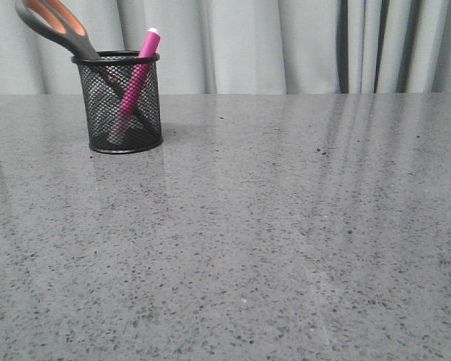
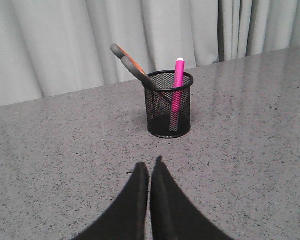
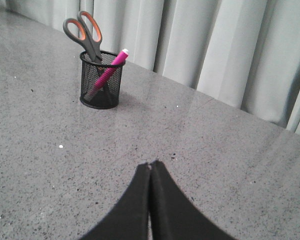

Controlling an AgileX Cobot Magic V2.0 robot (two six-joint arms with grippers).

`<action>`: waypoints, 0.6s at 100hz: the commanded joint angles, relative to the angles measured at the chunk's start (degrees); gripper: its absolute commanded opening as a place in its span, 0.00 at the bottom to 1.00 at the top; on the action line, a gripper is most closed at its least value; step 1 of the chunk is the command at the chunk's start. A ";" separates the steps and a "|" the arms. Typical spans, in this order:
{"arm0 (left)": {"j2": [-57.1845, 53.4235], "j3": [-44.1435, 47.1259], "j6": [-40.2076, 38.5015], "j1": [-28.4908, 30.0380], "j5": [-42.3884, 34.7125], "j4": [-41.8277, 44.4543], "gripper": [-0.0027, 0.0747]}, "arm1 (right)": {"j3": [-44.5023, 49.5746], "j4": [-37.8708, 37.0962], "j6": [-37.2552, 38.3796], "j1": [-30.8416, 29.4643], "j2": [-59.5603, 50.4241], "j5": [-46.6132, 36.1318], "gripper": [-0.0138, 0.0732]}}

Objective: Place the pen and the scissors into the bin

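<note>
The black wire-mesh bin stands upright at the far left of the grey table. The pink pen leans inside it with its white tip above the rim. The scissors stand blades-down in the bin, their grey and orange handles sticking out to the left. The bin, the pen and the scissors also show in the left wrist view. In the right wrist view I see the bin, pen and scissors. My left gripper is shut and empty, short of the bin. My right gripper is shut and empty, far from the bin.
The speckled grey table runs back to a pale curtain along its far edge. Neither arm shows in the front view.
</note>
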 commanded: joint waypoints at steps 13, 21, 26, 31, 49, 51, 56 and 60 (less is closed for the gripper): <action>-0.45 -0.15 -0.58 0.27 -4.50 -0.98 0.01 | -1.17 -0.46 -0.59 -0.04 0.53 -3.41 0.08; -0.70 1.52 -0.58 0.27 -4.70 -5.19 0.01 | -1.17 -0.46 -0.59 -0.04 0.53 -3.41 0.08; -0.79 3.55 0.93 0.41 -7.31 -6.05 0.01 | -1.17 -0.46 -0.59 -0.04 0.53 -3.41 0.08; -1.17 6.22 3.85 1.05 -13.45 -4.23 0.01 | -1.17 -0.46 -0.59 -0.04 0.53 -3.41 0.08; -1.75 21.26 6.83 7.30 -37.49 -4.53 0.01 | -1.17 -0.46 -0.59 -0.04 0.53 -3.41 0.08; -1.75 22.81 6.83 8.25 -38.42 -5.21 0.01 | -1.17 -0.46 -0.59 -0.04 0.53 -3.41 0.08; -1.75 25.75 6.71 10.50 -39.20 -6.79 0.01 | -1.17 -0.46 -0.59 -0.04 0.53 -3.41 0.08; -1.75 27.93 6.28 12.54 -38.93 -8.11 0.01 | -1.17 -0.46 -0.59 -0.04 0.53 -3.41 0.08</action>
